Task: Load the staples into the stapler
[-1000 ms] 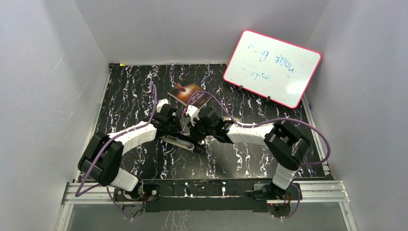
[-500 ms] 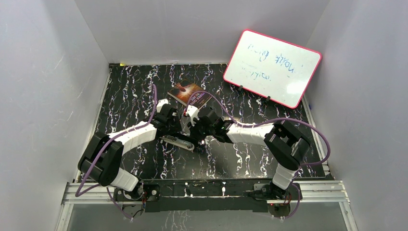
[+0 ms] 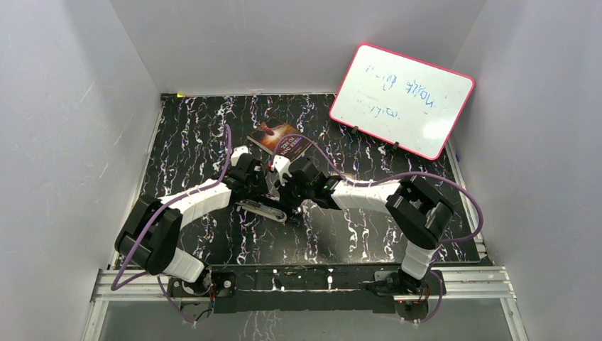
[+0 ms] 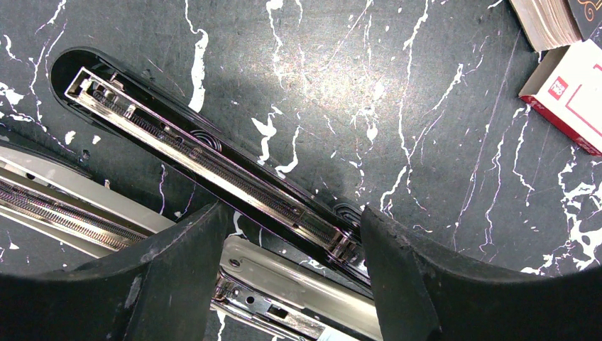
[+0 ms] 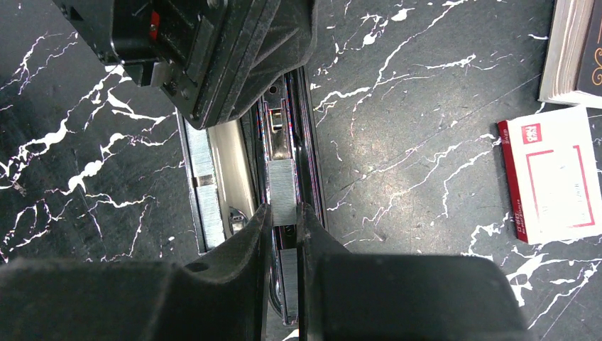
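Staples [image 5: 282, 186]: one short silver-grey strip is pinched between the fingertips of the right gripper [image 5: 282, 210], whose jaws stand only a narrow slit apart, clenched on the strip; the strip lies lengthwise over the middle channel of the stapler [image 5: 285, 138], in line with it; whether it is seated in the channel or just above it cannot be told.

Stapler: lies opened out flat on the black marbled table [image 3: 192, 128], near the middle; black upper arm with its chrome rail and spring lies beside a second, silver stapler, also opened out, as the left wrist view shows.

Left gripper [image 4: 294, 214]: jaws stand wide, one finger on each side of the stapler at its hinge end; both fingers appear to bear against its sides, so it grasps the stapler; in the right wrist view its black body hangs over the far end of the stapler.

Surroundings: white-and-red box [image 5: 554, 174] lies flat on the table to the right of the stapler, well apart from it; a book [image 3: 280, 138] lies just beyond the box; a pink-framed whiteboard [image 3: 401, 99] leans at the far right corner.
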You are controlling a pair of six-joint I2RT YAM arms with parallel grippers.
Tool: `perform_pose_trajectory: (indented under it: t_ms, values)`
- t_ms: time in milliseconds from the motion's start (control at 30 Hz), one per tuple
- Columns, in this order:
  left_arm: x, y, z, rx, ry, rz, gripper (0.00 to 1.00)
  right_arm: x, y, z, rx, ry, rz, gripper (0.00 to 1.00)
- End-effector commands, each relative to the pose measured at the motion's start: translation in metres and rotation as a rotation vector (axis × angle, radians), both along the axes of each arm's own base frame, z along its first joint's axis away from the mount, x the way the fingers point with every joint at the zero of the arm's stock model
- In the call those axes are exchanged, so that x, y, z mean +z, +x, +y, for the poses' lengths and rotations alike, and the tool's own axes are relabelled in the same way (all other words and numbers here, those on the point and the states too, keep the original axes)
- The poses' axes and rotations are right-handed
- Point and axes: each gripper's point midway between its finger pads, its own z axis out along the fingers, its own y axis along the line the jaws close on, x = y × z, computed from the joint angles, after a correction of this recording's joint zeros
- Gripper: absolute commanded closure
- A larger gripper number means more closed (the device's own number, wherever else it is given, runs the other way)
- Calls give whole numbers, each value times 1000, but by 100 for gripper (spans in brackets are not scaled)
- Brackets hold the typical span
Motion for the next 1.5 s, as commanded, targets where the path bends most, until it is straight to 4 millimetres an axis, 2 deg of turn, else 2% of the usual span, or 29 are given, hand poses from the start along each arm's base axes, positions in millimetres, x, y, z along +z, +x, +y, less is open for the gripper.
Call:
perform_pose_trajectory:
  t_ms: [0,367,667,700,733,767,933,1200,1467]
  values:
    - [5,-6,7,-3,37,7,32,0,6,3,-12,-29,-17,100]
    - [6,-5,6,-2,34,5,32,-1,2,2,-8,-41,-11,99]
    - [7,-4,5,-4,33,2,32,7,-5,5,21,4,-16,74]
    - [7,-4,5,-4,33,3,32,6,-5,6,25,10,-16,72]
    - [6,-4,6,-4,34,4,32,18,-7,8,37,41,-29,71]
    - [6,-4,6,-2,35,4,32,21,-9,9,48,56,-27,70]
    - [6,-5,7,-3,40,4,32,29,-11,10,56,86,-37,63]
    - [6,-5,7,-4,40,6,32,61,7,12,-17,184,-157,60]
    - [5,-6,8,-2,43,7,32,55,14,17,-36,182,-150,60]
